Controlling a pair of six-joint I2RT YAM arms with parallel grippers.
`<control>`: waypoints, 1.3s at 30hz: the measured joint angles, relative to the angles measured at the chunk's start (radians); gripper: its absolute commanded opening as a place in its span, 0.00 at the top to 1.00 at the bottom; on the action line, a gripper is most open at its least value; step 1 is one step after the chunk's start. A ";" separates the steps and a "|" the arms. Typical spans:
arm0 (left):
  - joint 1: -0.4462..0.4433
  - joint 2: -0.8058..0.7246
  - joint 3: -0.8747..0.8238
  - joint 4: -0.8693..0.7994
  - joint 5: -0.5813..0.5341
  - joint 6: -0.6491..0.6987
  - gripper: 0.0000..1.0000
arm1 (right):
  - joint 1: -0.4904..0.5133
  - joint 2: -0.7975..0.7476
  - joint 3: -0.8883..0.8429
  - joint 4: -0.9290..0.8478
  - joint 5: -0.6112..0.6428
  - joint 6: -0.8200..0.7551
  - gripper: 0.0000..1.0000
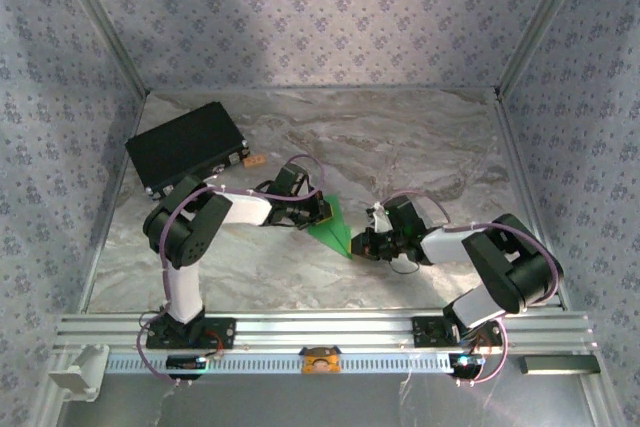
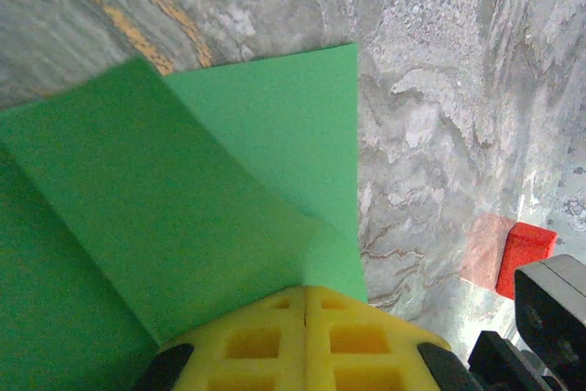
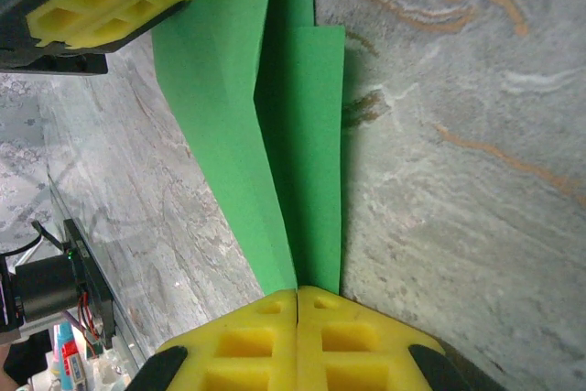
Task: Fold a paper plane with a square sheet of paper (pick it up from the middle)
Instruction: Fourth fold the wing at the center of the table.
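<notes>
Starting wide: grey marbled table top (image 1: 420, 137), with a flat black rectangular case (image 1: 185, 147) well behind the left gripper (image 1: 322, 212). Bright green folded paper plane (image 1: 333, 227) spans between both tools, pointed end at the right gripper (image 1: 358, 244), broad end at the left. Overhead, the pads are too small to read. Left wrist camera settles it: yellow pads (image 2: 247, 345) pressed together on the paper's edge, a raised flap curving ahead of them over a flat layer. Right wrist camera: yellow pads (image 3: 247, 345) clenched on the narrow end, centre crease running straight ahead. Small red block (image 2: 524, 258) sits on the table off to one side of the left gripper, clear of the paper.
</notes>
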 measured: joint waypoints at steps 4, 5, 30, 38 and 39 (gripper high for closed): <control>0.000 0.000 -0.005 0.010 0.002 0.000 0.97 | 0.001 -0.012 0.000 -0.008 0.001 0.007 0.87; 0.000 0.000 -0.006 0.012 0.002 0.000 0.97 | 0.003 -0.019 -0.002 -0.014 0.002 0.007 0.86; 0.002 0.000 -0.021 0.042 0.006 -0.007 0.98 | 0.020 -0.053 -0.018 -0.056 0.041 0.012 0.91; 0.002 0.000 -0.023 0.047 0.006 -0.008 0.98 | 0.029 -0.062 -0.021 -0.060 0.060 0.015 0.93; 0.002 0.000 -0.023 0.047 0.006 -0.008 0.98 | 0.030 -0.063 -0.023 -0.057 0.061 0.015 0.92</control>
